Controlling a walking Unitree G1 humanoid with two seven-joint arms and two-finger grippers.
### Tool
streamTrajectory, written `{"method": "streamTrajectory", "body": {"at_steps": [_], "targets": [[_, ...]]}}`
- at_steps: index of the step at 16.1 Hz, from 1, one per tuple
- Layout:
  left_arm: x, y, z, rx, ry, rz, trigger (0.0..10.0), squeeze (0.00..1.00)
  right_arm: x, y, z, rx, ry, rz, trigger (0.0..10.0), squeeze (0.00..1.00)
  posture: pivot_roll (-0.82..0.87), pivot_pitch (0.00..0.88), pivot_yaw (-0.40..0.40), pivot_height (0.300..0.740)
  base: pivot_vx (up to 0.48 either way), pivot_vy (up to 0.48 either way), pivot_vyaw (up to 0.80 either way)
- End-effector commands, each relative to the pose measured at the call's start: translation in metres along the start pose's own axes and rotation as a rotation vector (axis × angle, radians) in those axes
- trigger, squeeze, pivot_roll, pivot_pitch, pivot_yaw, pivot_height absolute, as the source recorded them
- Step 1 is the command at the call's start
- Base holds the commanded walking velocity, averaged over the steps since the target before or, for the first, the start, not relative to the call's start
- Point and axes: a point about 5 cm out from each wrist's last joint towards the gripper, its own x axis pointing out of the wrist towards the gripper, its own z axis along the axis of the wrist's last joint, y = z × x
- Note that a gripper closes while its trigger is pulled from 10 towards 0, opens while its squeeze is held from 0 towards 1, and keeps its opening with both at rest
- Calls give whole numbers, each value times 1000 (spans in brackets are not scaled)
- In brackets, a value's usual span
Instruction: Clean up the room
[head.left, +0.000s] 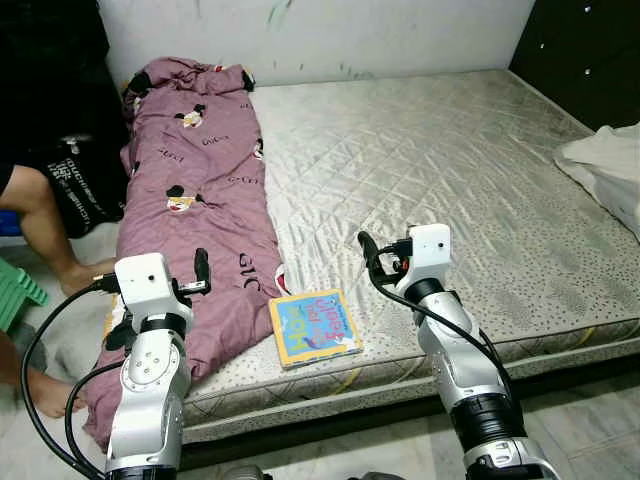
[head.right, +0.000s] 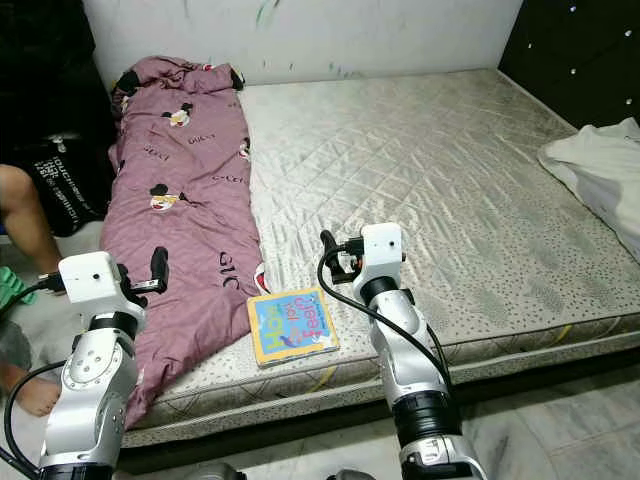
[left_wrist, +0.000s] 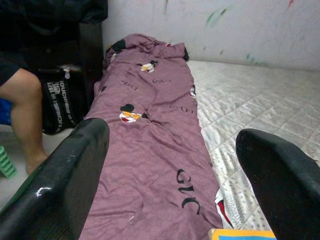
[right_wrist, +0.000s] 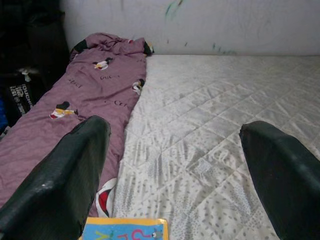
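Near the front edge of the bed, your book lies flat beside the purple blanket. Your left end effector and right end effector flank it, both spread wide and empty, likely readied for a pickup.

- A bare quilted mattress takes up most of the room, its pale, silvery cover stitched in diamonds.
- Behind it stands a white wall marked with faint green and dark scribbles.
- A dark padded panel with buttons rises at the far right corner.
- The floor in front of the bed is pale marbled tile.
- At the left edge a person's bare leg stands beside the bed.
- The light is even and soft.
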Motion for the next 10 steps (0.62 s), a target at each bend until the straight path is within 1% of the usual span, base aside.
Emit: {"method": "streamTrajectory", "body": {"at_steps": [1,4,6,10], "targets": [[0,-1,4,-4,-6,-2,10000,0,0,0,5,-5,-12,9,10000,0,15,33,10,714,0,0,0],[1,-3,4,-8,-5,-6,10000,0,0,-1,5,-8,-9,15,10000,0,12,29,6,674,0,0,0],[1,-3,4,-8,-5,-7,10000,0,0,-1,4,-8,-8,17,10000,0,12,27,6,657,0,0,0],[1,-4,4,-9,-6,-9,10000,0,0,-1,4,-9,-2,24,10000,0,12,21,4,653,0,0,0]]}}
